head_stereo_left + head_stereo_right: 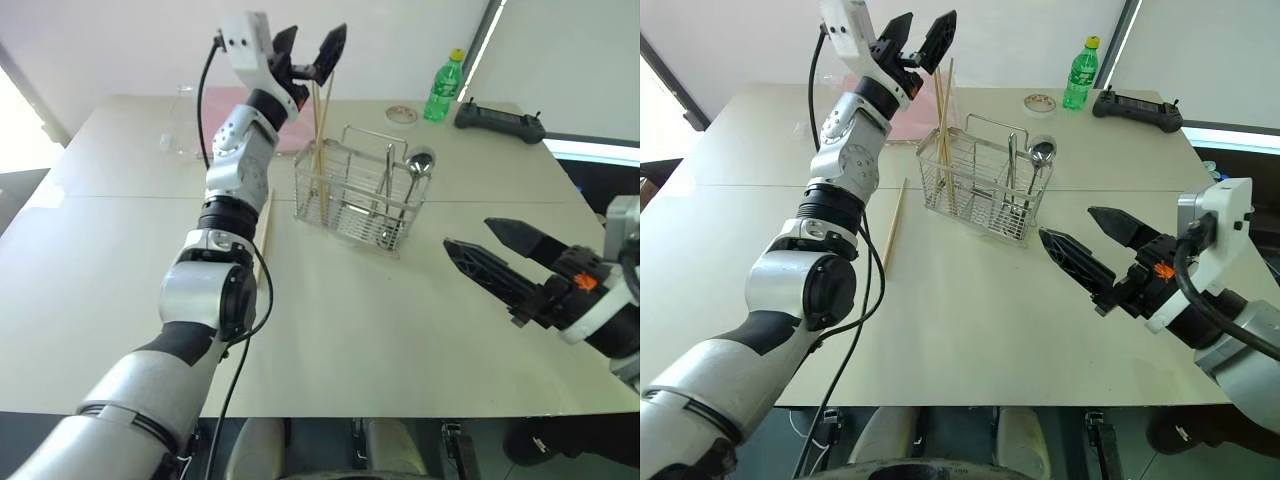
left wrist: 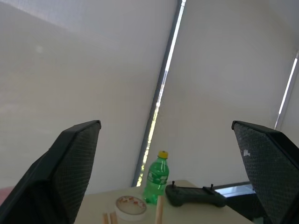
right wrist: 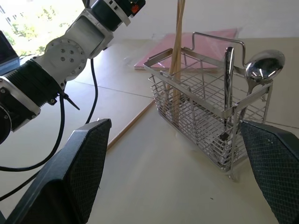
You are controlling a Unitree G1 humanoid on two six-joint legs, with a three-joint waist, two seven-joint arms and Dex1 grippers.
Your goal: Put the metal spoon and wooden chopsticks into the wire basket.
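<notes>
The wire basket stands on the table past its middle. The metal spoon stands in the basket's right end, bowl up, beside another thin metal handle. Three wooden chopsticks stand upright in the left end, their tips just under my left gripper. That gripper is open, raised above the basket and touching nothing. One more chopstick lies flat on the table left of the basket. My right gripper hovers open near the table's right side, pointing at the basket, with nothing between its fingers.
A pink folder lies behind the basket. A green bottle, a small round dish and a black controller sit at the far right of the beige table.
</notes>
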